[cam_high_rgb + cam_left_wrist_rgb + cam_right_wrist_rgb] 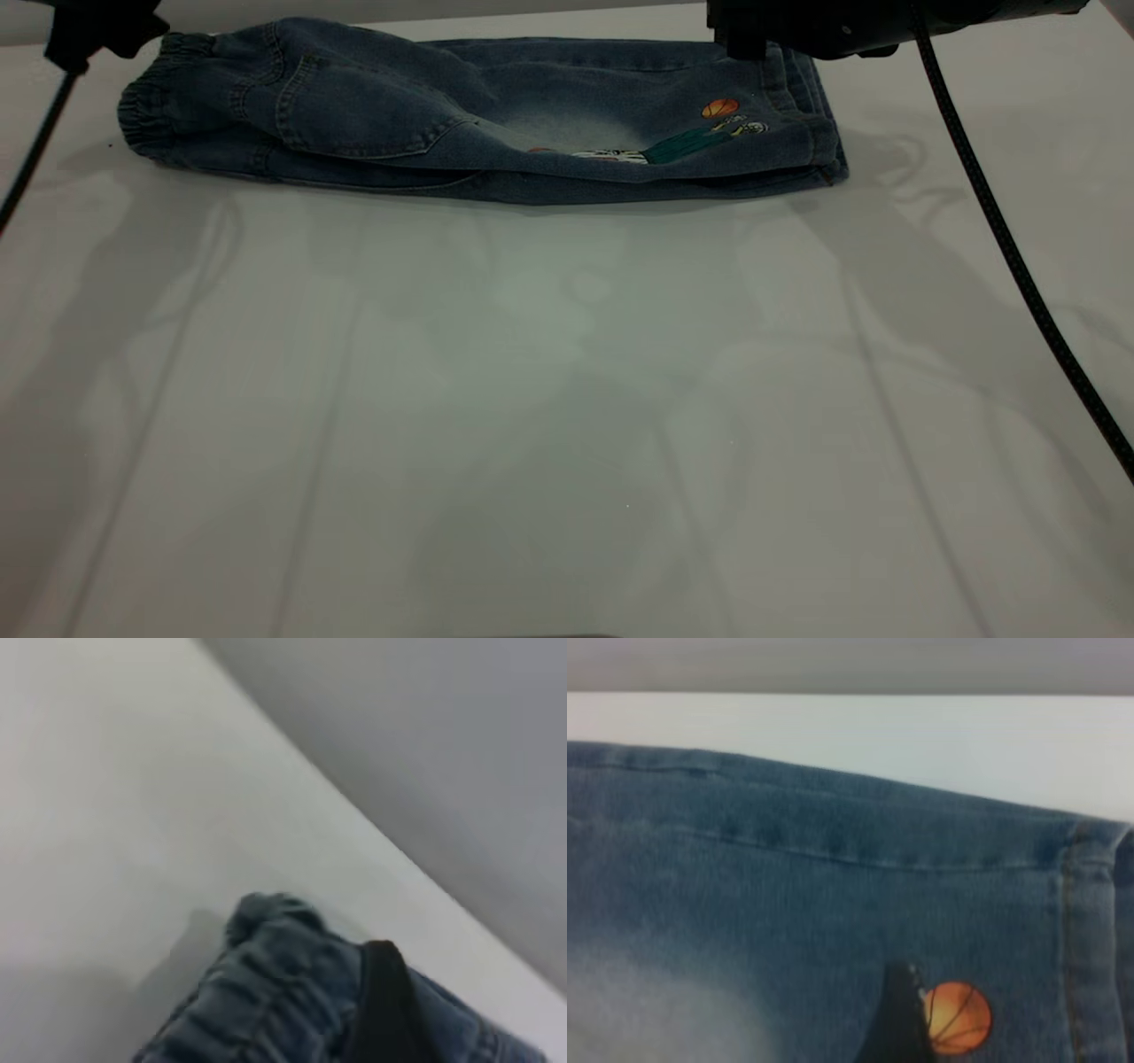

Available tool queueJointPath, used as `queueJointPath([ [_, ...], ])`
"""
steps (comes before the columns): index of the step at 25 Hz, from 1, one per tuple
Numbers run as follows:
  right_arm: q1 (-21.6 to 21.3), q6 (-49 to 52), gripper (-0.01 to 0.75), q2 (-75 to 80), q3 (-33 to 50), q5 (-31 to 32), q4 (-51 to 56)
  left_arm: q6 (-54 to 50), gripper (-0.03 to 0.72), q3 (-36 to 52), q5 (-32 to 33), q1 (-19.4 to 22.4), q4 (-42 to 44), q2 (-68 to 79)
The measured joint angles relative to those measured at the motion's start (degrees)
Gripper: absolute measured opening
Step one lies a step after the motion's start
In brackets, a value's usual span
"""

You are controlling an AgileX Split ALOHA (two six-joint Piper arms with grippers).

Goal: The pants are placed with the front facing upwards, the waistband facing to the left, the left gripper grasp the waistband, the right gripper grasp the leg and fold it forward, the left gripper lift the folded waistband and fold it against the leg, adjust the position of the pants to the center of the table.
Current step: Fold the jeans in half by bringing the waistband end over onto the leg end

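Lying folded pants [478, 124], table [567, 399] far edge

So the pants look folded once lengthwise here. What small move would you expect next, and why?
Probably the left gripper pulls back from the waistband. The pants already lie doubled lengthwise at the table's far edge, printed leg on top, and the left gripper sits just above the gathered band. The right gripper hangs over the leg end.
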Motion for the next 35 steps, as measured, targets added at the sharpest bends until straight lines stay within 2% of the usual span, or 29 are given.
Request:
queueJointPath([
  [5,0.0,-0.4,0.531,-1.9,0.0,3.2,-0.2,0.0,0.428,0.0,3.9,0.0,19.6,-1.9],
  [10,0.0,-1.0,0.531,-3.6,0.0,6.4,-0.5,0.0,0.428,-1.7,15.3,0.0,26.5,-4.0],
  [16,0.0,-1.1,0.531,-5.8,0.0,11.4,-0.6,2.3,0.428,-9.4,35.2,0.0,26.9,-5.0],
  [21,0.0,-1.1,0.531,-8.7,0.0,17.2,-0.6,14.1,0.428,-17.1,54.3,0.0,26.7,-5.0],
  [24,0.0,-1.8,0.531,-10.9,0.0,23.6,-1.1,22.8,0.428,-21.0,64.9,0.0,25.8,-5.0],
  [28,0.0,-3.6,0.531,-13.3,-0.9,32.7,-1.6,31.1,0.428,-24.0,73.4,0.0,21.3,-5.0],
  [31,0.0,-4.3,0.531,-13.4,-3.8,42.9,-1.7,35.9,0.428,-26.0,76.1,0.4,16.4,-5.0],
  [35,0.0,-4.5,0.531,-13.4,-8.7,52.8,-1.7,39.3,0.428,-29.6,81.1,1.1,10.2,-5.0],
])
